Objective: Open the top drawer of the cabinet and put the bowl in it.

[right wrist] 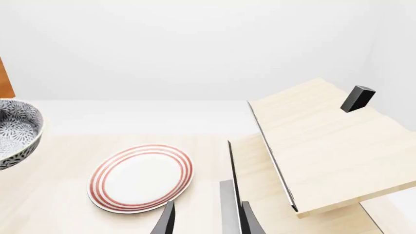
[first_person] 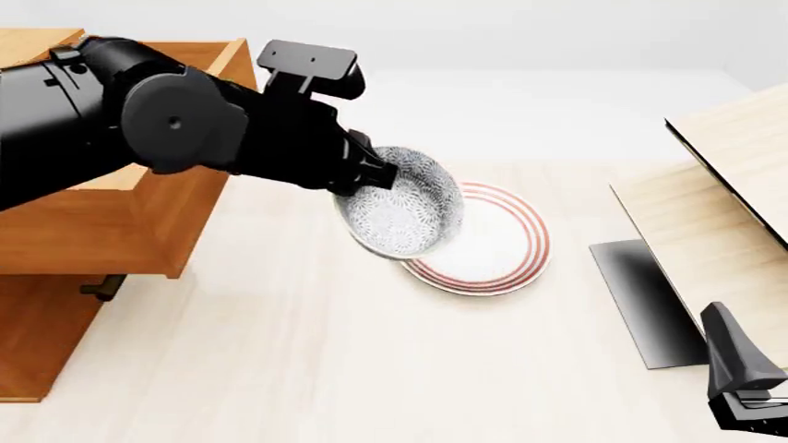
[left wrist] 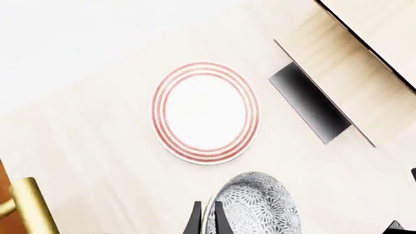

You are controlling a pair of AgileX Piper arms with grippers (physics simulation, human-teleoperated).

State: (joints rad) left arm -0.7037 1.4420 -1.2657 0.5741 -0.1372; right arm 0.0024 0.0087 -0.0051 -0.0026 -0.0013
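The cabinet (first_person: 50, 314) stands at the desk's (first_person: 308, 369) left, its top drawer (first_person: 148, 212) already pulled open. The left gripper (first_person: 376, 175) holds the bowl (first_person: 404, 205) in the air, jaws pinching its rim, above the plate (first_person: 493, 254) and right of the drawer. Carrying it over and lowering it in remains. The right gripper (right wrist: 204, 219) idles near right, jaws spread.

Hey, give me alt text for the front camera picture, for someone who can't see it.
The left gripper holds the blue-speckled bowl by its rim, tilted, in the air above the table, in front of a red-ringed white plate. The cabinet stands at left with its top drawer pulled open. The right gripper sits low at the right edge, near a pale wooden structure.
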